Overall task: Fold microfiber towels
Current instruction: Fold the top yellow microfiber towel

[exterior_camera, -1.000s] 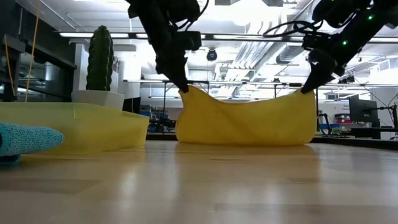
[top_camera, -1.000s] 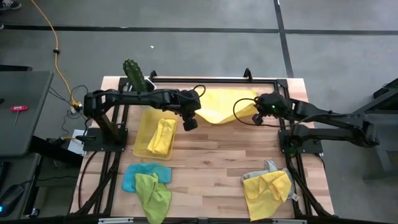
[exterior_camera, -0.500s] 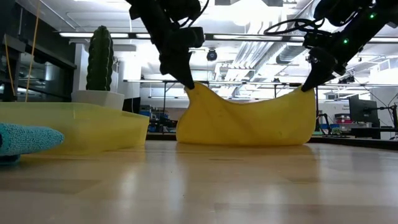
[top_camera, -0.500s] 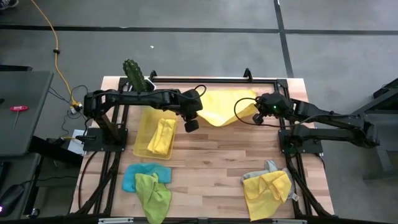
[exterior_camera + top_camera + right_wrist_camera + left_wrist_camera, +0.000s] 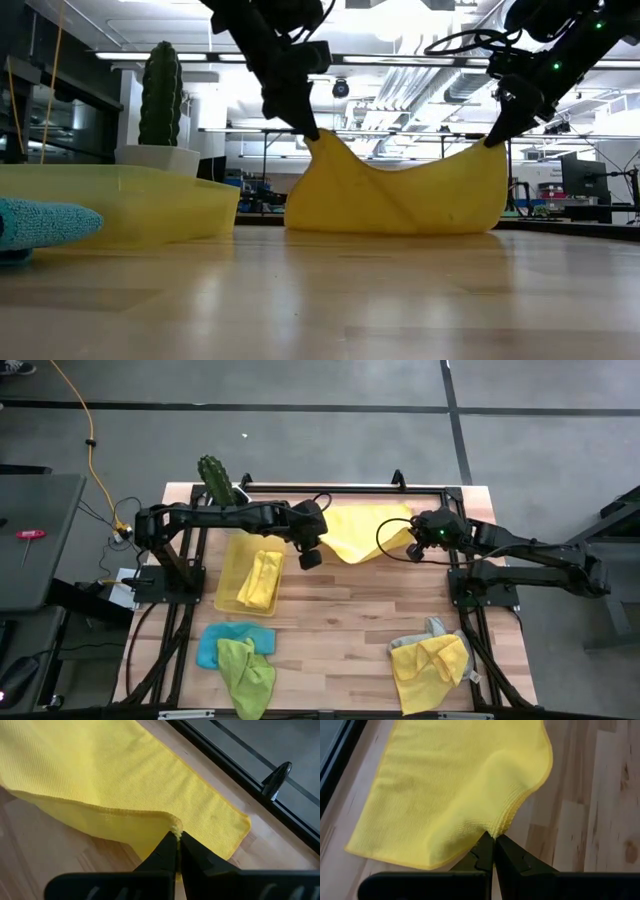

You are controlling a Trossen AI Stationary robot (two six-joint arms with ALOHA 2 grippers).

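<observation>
A bright yellow microfiber towel lies at the far middle of the table. Its near edge is raised at both ends, and its far part rests flat on the wood. My left gripper is shut on the raised left end and shows in the low view as my left gripper. My right gripper is shut on the raised right end and shows in the low view as my right gripper. Between them the towel sags in a shallow curve. My left gripper pinches the towel's hemmed edge between its two fingertips, where the hem bunches near the near-left corner. The fingers slant down from the table's left. That end is lifted and the cloth falls away to the table. My right gripper pinches the hemmed edge at the towel's near-right end between its two fingertips, slanting down from the table's right. The cloth folds over at the pinch. This end is raised and the rest slopes down to the table.
A translucent yellow tray at the left holds a folded yellow towel. A cactus stands at the far left. Blue and green towels lie near left, grey and yellow ones near right. A black rail runs along the far edge.
My left gripper has tipped, and its fingertips have carried the towel's raised left end a little toward my right gripper. The cloth between the two grippers hangs slacker. My right gripper has kept still.
</observation>
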